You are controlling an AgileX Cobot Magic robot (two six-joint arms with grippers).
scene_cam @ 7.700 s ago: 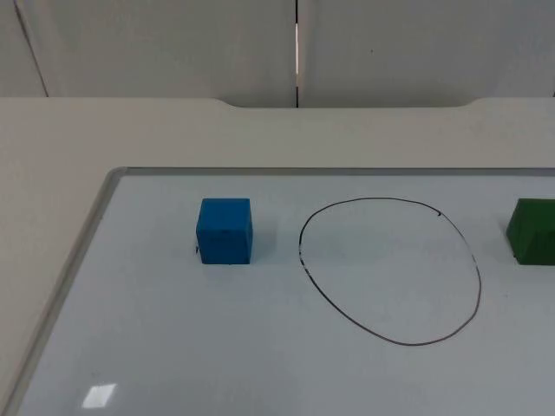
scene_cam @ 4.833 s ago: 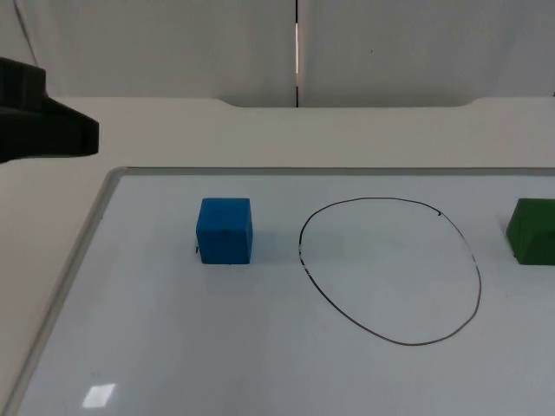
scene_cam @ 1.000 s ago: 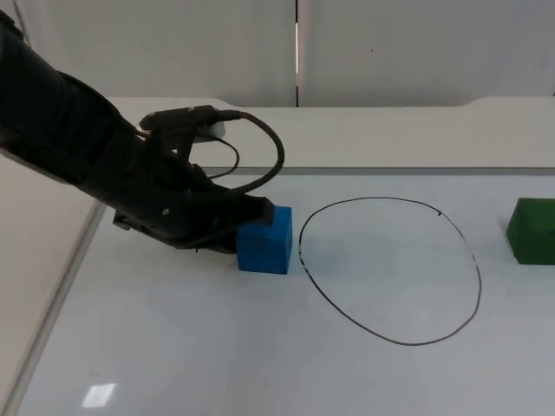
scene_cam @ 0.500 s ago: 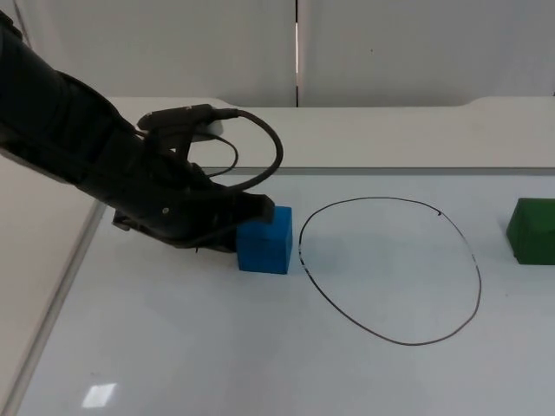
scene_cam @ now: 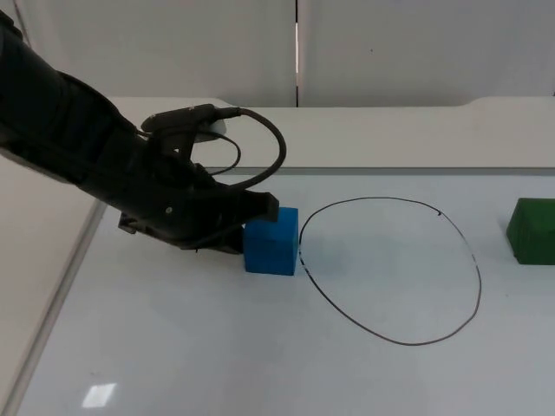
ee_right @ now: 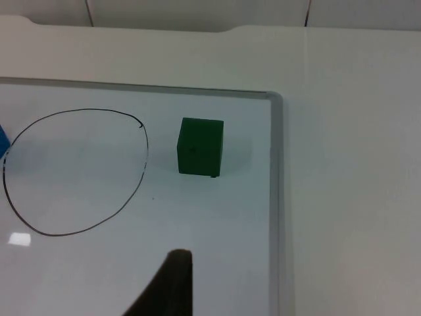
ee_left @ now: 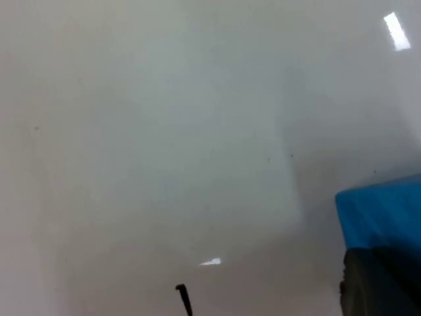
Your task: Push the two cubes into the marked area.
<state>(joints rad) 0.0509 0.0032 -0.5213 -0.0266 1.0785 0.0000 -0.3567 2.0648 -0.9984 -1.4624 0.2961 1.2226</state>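
A blue cube (scene_cam: 271,242) sits on the whiteboard just left of the hand-drawn black oval outline (scene_cam: 373,200), its right face almost at the line. My left gripper (scene_cam: 258,210) is shut and pressed against the cube's left side. The left wrist view catches the blue cube (ee_left: 381,210) right by a black fingertip (ee_left: 375,286). A green cube (scene_cam: 531,230) stands to the right of the oval, apart from it; the right wrist view has this green cube (ee_right: 200,146) beyond the oval outline (ee_right: 141,164). My right arm waits back from it, gripper open, one fingertip (ee_right: 172,276) showing, nothing held.
The whiteboard has a raised metal frame (scene_cam: 104,195) along its left and far sides, and a frame corner (ee_right: 276,102) near the green cube. Beige table top surrounds it, with the grey partition wall (scene_cam: 390,43) behind.
The left arm has pushed the blue cube a little to the right, up to the oval's left edge. The green cube has not moved.
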